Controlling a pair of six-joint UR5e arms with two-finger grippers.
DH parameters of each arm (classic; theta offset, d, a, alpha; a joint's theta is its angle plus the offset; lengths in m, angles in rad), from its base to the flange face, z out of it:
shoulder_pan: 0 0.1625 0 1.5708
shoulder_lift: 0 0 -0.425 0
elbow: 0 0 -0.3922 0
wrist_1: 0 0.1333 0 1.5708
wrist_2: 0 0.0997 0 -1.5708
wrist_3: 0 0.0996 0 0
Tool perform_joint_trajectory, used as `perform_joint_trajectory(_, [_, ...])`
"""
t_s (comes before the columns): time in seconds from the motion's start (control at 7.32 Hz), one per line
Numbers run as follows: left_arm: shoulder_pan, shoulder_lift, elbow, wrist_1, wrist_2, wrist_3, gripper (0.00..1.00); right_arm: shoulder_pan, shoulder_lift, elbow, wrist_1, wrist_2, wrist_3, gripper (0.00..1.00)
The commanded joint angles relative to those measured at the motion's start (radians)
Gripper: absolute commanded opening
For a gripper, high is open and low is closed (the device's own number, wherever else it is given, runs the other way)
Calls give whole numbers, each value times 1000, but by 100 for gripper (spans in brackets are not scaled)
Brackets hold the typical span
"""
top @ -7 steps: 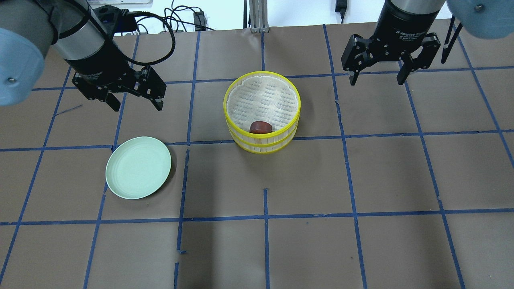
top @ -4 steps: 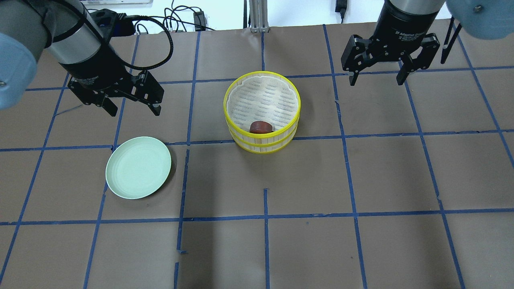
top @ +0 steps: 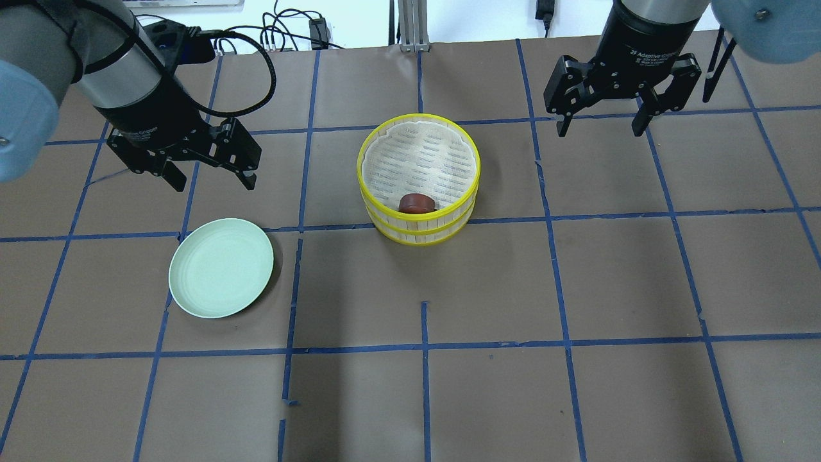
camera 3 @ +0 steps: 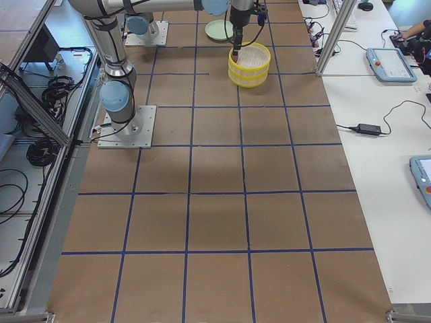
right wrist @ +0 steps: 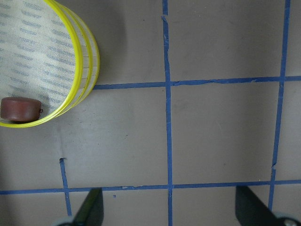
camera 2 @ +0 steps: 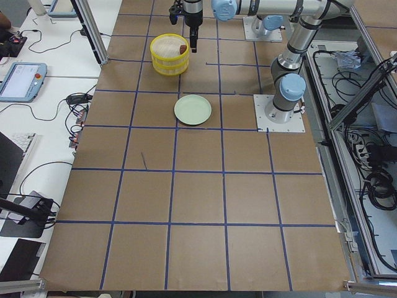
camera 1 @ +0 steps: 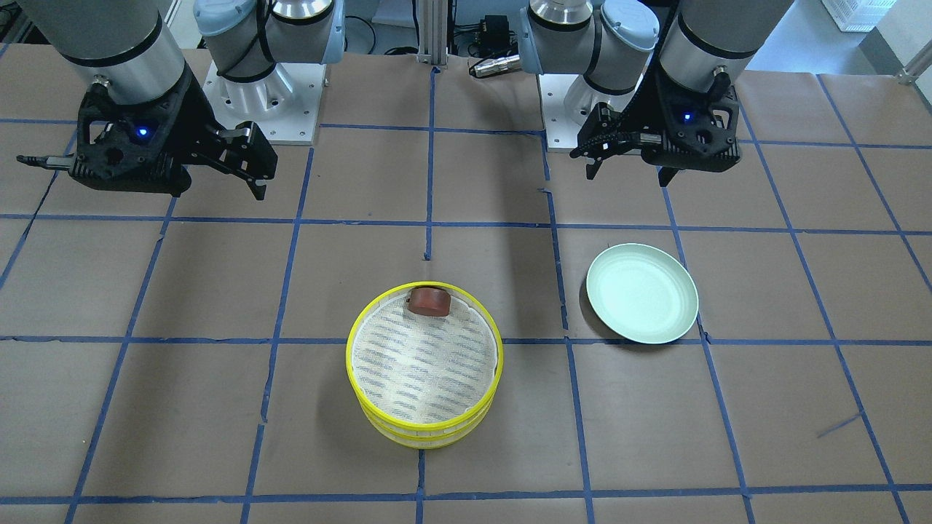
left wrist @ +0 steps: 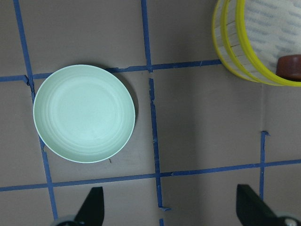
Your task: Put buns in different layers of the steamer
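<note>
Left gripper [top: 211,183] withdrawn, bun [top: 417,203] in steamer [top: 417,232]

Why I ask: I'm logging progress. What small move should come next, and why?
Probably park both arms: left gripper and right gripper hang open, empty; the plate holds nothing; the brown bun sits in the top tray; no white bun shows.

The stacked steamer layers [top: 418,232] and the pale green plate [top: 220,277] stand well apart, both open from above.
</note>
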Motion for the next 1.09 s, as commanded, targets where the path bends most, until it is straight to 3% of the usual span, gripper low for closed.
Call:
perform_joint_trajectory(0.0, [2, 2, -1, 1, 1, -6, 100, -2, 1, 1, -3, 2, -1, 100])
perform_joint_trajectory(0.96, [2, 5, -2, -4, 3, -8, 100, -5, 2, 5, -6, -13, -24, 100])
